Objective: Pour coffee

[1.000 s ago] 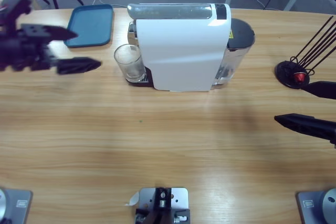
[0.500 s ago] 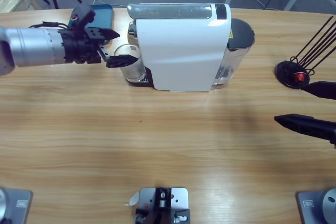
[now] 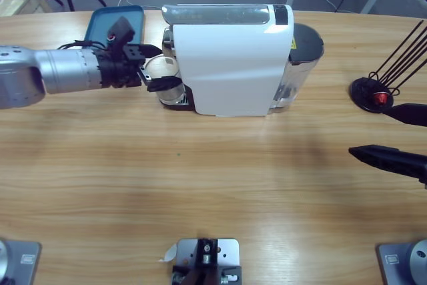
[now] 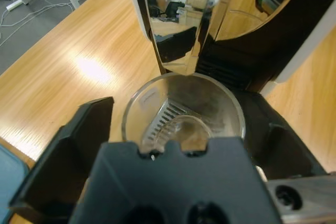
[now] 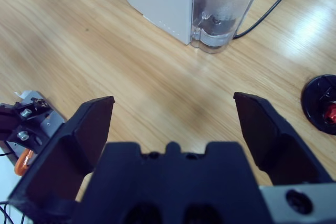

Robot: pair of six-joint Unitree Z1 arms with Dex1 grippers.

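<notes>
The left gripper (image 3: 155, 69) is reaching in from the left edge on a smooth silver-grey cylindrical forearm, its two matte black jaws spread and standing on either side of the clear glass cup (image 3: 162, 73), not yet closed on it. In the left wrist view the same left gripper (image 4: 178, 129) is showing the glass cup (image 4: 184, 114) as a round, thin-walled tumbler with a see-through rim, sitting between the jaws with a small gap showing only at the left side. Through its base a slotted metal drip grate is showing. The cup is standing on the drip tray under the spout of the coffee machine (image 3: 230, 58), a glossy white plastic body with rounded corners, a brushed silver top bar and a clear round water tank at its right end. Behind the arm a flat teal tray (image 3: 100, 28) with a raised rim is lying on the wooden table (image 3: 213, 185), whose pale planks are showing long grain lines.

The right gripper (image 5: 170, 124) is hovering over bare wood with its wedge-shaped black jaws wide apart, holding nothing; in the high view its jaws are entering at the right edge (image 3: 400, 138). Near them a round black stand (image 3: 373, 95) with thin black rods is resting
</notes>
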